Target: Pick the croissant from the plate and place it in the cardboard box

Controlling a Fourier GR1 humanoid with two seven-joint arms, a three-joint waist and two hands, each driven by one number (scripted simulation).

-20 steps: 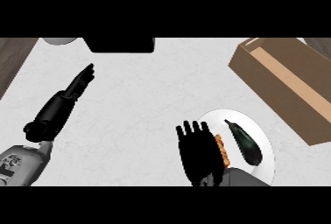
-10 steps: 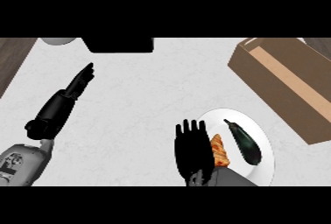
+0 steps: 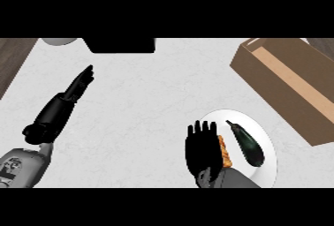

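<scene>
A white plate [image 3: 257,128] lies at the lower right of the counter. On it the croissant [image 3: 224,151] shows as an orange-brown strip, mostly hidden by my right hand [image 3: 201,149]. That hand hovers flat over the plate's left rim, fingers straight and pointing away, open. A dark eggplant [image 3: 246,142] lies on the plate just right of the croissant. The cardboard box [image 3: 294,84] stands open at the upper right. My left hand [image 3: 78,84] rests open at the left, fingers straight.
A black object [image 3: 120,45] sits at the counter's far edge, with a pale round thing [image 3: 58,41] to its left. Dark wood [image 3: 12,57] borders the counter at the upper left.
My right hand has shifted slightly to the right, covering more of the croissant. The left hand has not moved.
</scene>
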